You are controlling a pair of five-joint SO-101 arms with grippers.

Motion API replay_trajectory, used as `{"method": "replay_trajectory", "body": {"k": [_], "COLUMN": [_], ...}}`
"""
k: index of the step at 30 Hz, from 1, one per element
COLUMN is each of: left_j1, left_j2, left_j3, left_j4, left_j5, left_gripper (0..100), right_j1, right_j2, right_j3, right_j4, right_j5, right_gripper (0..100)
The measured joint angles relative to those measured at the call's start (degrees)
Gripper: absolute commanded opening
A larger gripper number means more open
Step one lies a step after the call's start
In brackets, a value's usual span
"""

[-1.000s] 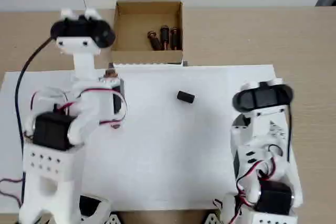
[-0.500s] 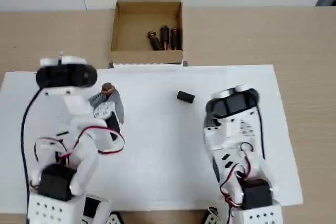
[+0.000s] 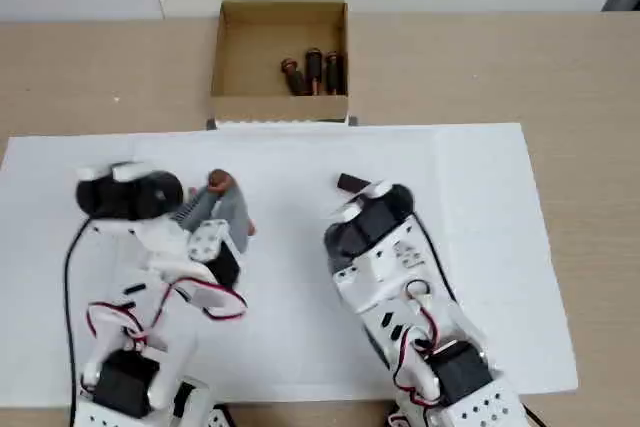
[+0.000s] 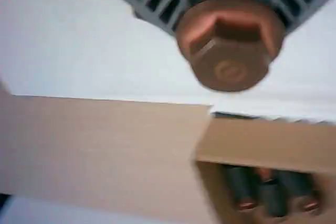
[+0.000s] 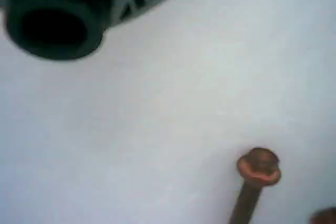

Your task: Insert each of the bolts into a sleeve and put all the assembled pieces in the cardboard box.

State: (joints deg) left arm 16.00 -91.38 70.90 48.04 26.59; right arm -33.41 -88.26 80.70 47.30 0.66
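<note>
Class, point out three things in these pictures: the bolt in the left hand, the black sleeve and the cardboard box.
bolt (image 4: pixel 231 51): left wrist view, on its hexagonal head.
sleeve (image 3: pixel 349 183): high view, on its side.
cardboard box (image 3: pixel 280 107): high view, on its near wall.

There is one cardboard box (image 3: pixel 280 107). Three assembled pieces (image 3: pixel 313 72) lie side by side inside it. Outside the box, on the arms' side of it, there are one loose bolt (image 3: pixel 220 183) and one loose sleeve (image 3: pixel 350 183). One white sheet (image 3: pixel 480 207) lies just beside the box, and two arms stand over it: the left arm (image 3: pixel 150 237) and the right arm (image 3: pixel 400 267).
</note>
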Motion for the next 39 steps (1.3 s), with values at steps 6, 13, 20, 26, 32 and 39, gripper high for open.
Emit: {"method": "replay_trajectory", "body": {"k": [6,13,20,26,32,39], "left_j1": [6.24,7.82,7.74,7.65,7.82,8.18], "left_j2": [-10.73,-11.87,-11.87,-12.04,-12.04,-12.04], "left_j3": [6.86,8.97,10.46,13.19,15.21,15.56], "left_j4": [-3.25,-3.25,-3.43,-8.18,-10.81,-10.99], "left_j5": [4.48,5.36,5.63,5.63,5.63,5.63], "left_gripper": [0,0,0,0,0,0], "right_j1": [-6.24,-9.14,-9.14,-9.14,-9.14,-9.14], "right_j2": [-0.09,-0.09,-0.09,-0.09,-0.09,-0.09], "right_j3": [4.84,5.19,5.19,5.27,5.27,5.27], "right_j4": [-7.65,-9.05,-9.85,-10.73,-10.81,-10.81], "right_j5": [0.00,0.09,3.16,3.16,3.16,3.16], "right_gripper": [0.3,0.3,0.2,0.2,0.2,0.2]}}
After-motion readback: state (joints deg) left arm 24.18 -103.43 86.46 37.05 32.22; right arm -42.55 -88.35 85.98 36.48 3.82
